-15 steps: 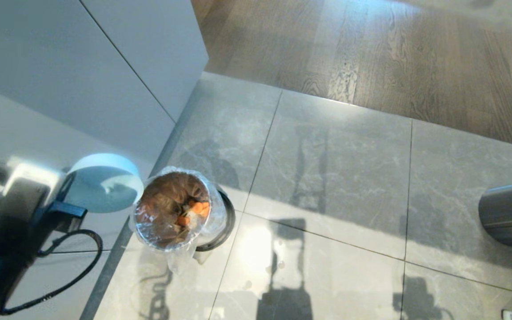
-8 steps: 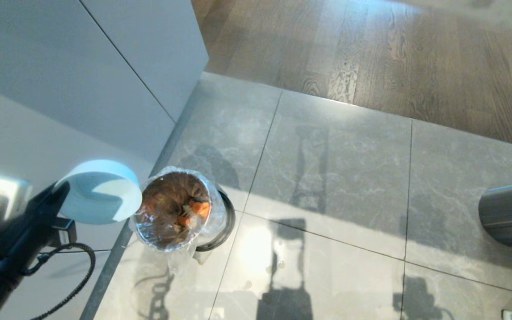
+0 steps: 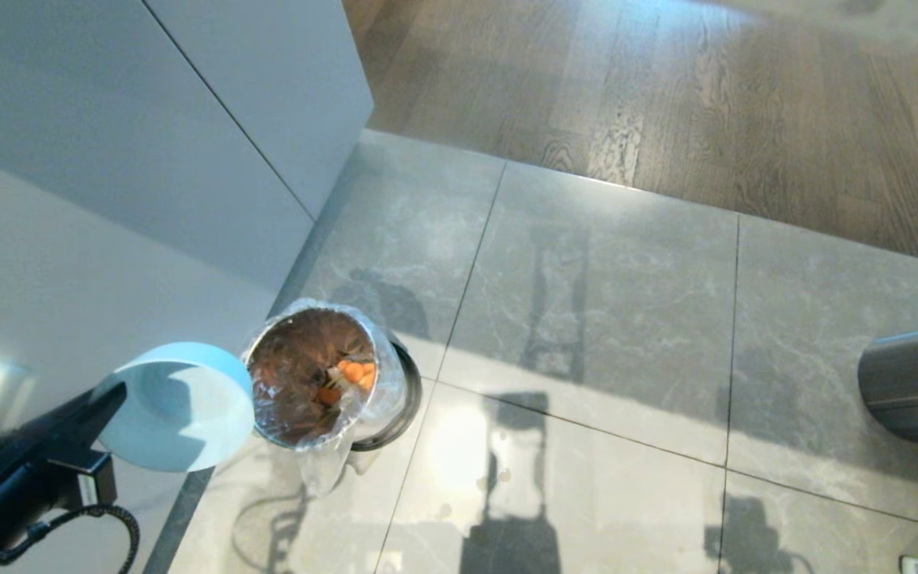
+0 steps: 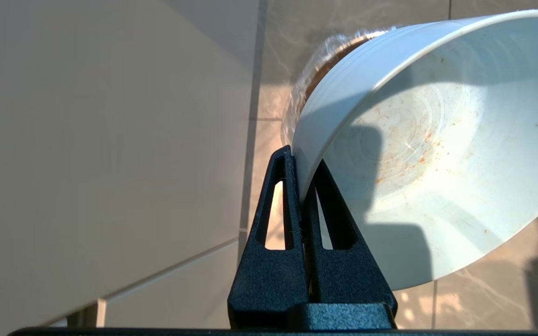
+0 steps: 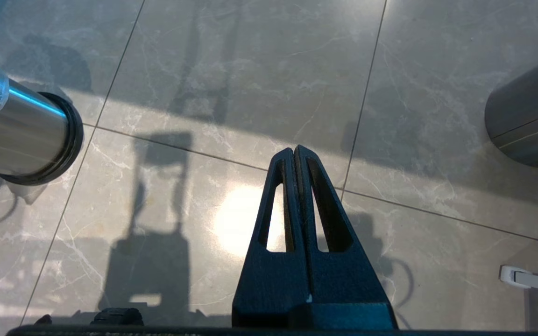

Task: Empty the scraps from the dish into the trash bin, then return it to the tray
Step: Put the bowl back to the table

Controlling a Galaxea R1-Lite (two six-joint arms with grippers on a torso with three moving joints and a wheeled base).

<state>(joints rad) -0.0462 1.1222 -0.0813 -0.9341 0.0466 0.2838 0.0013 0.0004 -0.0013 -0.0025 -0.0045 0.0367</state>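
Observation:
My left gripper [image 3: 112,399] [image 4: 302,161] is shut on the rim of the dish [image 3: 176,406] [image 4: 437,140], a pale blue bowl held tilted just left of the trash bin [image 3: 315,387] [image 4: 315,70] [image 5: 21,135]. The dish holds only orange smears. Orange scraps [image 3: 351,373] lie inside the bin's clear bag liner. My right gripper [image 5: 295,150] hangs shut and empty over the floor tiles, outside the head view. The tray is out of view.
A pale cabinet wall [image 3: 108,159] stands close on the left, behind the dish. A larger dark-grey cylinder [image 3: 913,383] [image 5: 530,116] stands on the tiles at the right. Grey tiles meet wood flooring [image 3: 706,96] farther off.
My left arm has drawn back toward the lower left, carrying the dish down the picture beside the bin. The dish has rolled so its opening faces more upward.

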